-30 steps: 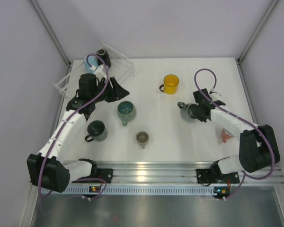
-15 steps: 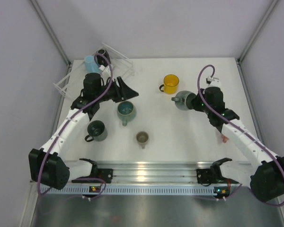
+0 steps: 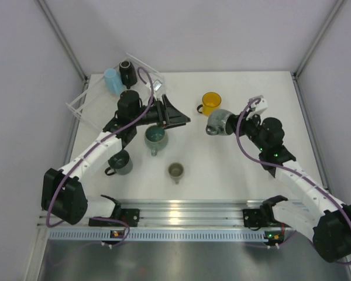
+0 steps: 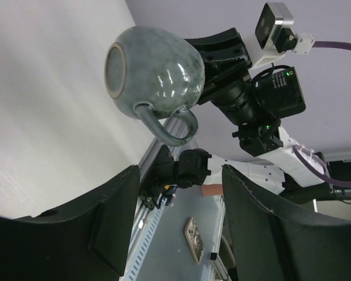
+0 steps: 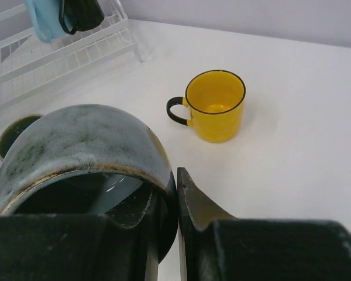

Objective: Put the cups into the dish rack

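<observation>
White tabletop (image 3: 222, 175) enclosed by pale grey wall panels (image 3: 193, 35), with an aluminium rail (image 3: 187, 208) along its near edge. My right gripper (image 5: 168, 225) was clamped on the rim of the grey-blue mug (image 3: 217, 122), which was tipped sideways near the yellow mug (image 3: 211, 103). My left gripper (image 4: 181, 228) faced it, jaws apart and empty. The dish rack (image 3: 82, 104) sat in the far-left corner, holding the light blue cup (image 3: 110, 81) and the black cup (image 3: 127, 71). The teal mug (image 3: 155, 136), dark green mug (image 3: 119, 162) and olive cup (image 3: 175, 170) stood on the open surface.
</observation>
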Robot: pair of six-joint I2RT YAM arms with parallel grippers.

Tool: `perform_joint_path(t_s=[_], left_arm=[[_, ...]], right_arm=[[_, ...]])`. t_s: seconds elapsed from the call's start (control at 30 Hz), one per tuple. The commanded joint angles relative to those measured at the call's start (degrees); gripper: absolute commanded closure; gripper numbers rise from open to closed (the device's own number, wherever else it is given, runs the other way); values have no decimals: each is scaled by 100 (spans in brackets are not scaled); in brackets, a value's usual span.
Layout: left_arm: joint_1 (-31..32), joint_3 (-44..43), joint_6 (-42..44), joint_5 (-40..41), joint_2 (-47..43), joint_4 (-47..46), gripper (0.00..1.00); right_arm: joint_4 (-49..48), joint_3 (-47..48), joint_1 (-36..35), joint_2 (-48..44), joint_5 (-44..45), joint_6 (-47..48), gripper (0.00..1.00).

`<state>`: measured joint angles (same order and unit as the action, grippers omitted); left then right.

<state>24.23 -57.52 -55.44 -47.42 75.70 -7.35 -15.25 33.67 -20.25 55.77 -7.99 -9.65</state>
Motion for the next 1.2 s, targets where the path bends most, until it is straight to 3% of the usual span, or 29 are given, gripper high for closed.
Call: perform_joint_path(t_s=[0.0, 0.17, 0.37, 0.47, 0.6, 0.87, 0.97, 1.07, 1.1, 1.17], left_arm=[[205, 83, -634, -338, 41, -951, 36], [468, 100, -889, -277, 103, -987, 33], [758, 250, -1312, -242, 287, -1479, 31], [925, 258, -1329, -180, 410, -1549, 31], [1066, 408, -1776, -154, 559, -2496, 30], [1383, 399, -2453, -233, 1051, -3464, 34], [1427, 478, -2857, -250, 1262, -3991, 40], [1436, 565, -3113, -215, 1394, -4378, 53], [1436, 584, -3192, -198, 1456, -4502, 60], [1436, 584, -3359, -198, 1535, -4730, 87]], right_arm=[[-2042, 44, -67, -347, -387, 454, 100], [-3209, -220, -67, -286, -702, 648, 100], [-3888, -273, -137, -128, -880, 789, 100], [-3951, -230, -163, -110, -915, 772, 100], [-4021, -212, -269, -66, -941, 763, 100], [-4206, -352, -348, 66, -1038, 745, 100], [-4311, -431, -365, 110, -1047, 710, 100], [-4303, -449, -401, 145, -1082, 719, 100], [-4294, -466, -401, 145, -1091, 728, 100], [-4276, -493, -410, 127, -1065, 710, 99]])
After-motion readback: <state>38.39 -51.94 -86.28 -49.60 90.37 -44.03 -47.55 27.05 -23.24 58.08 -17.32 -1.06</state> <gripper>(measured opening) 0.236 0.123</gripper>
